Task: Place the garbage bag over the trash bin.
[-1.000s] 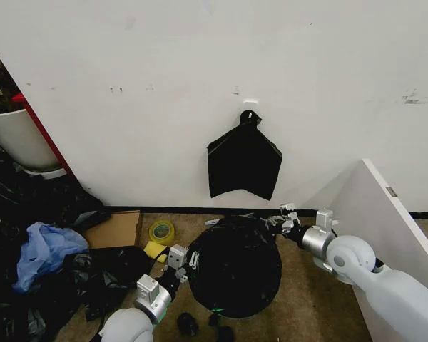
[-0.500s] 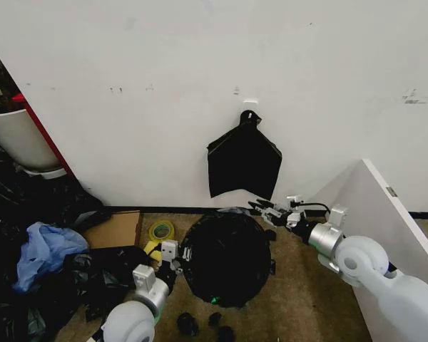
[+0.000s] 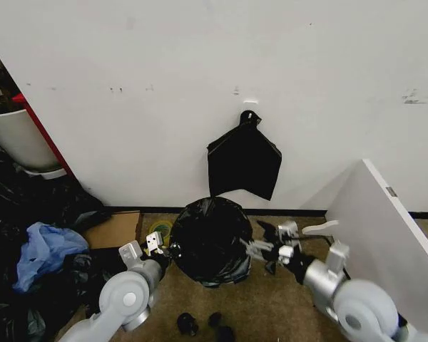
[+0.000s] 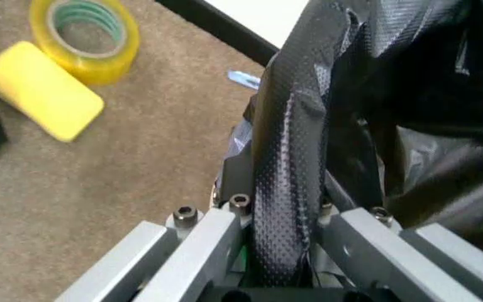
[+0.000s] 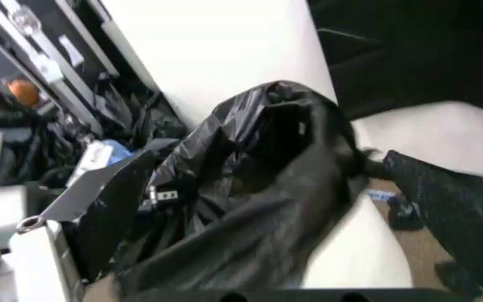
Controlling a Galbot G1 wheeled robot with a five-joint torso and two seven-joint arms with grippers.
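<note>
The garbage bag (image 3: 210,239), glossy, black and wrinkled, is draped over the trash bin on the floor by the wall. In the head view the bag hides the bin. A strip of the bin's white wall (image 5: 361,255) shows under the bag (image 5: 258,182) in the right wrist view. My left gripper (image 3: 154,245) is at the bag's left side. Its fingers (image 4: 288,189) are shut together on the bag's film (image 4: 409,126). My right gripper (image 3: 260,246) is at the bag's right side. It stands open (image 5: 263,162), with the bag lying beyond its spread fingers.
A flat black bag (image 3: 244,164) hangs on the wall above. A yellow tape roll (image 4: 86,38) and a yellow block (image 4: 40,91) lie left of the bin. Cardboard (image 3: 114,228), a blue bag (image 3: 43,249) and dark clutter fill the left. A white board (image 3: 385,228) leans at the right.
The bagged bin has shifted left and toward the wall. The left gripper has dropped lower and the right one has risen along its sides, the left one moving toward the wall and the right one coming nearer to me.
</note>
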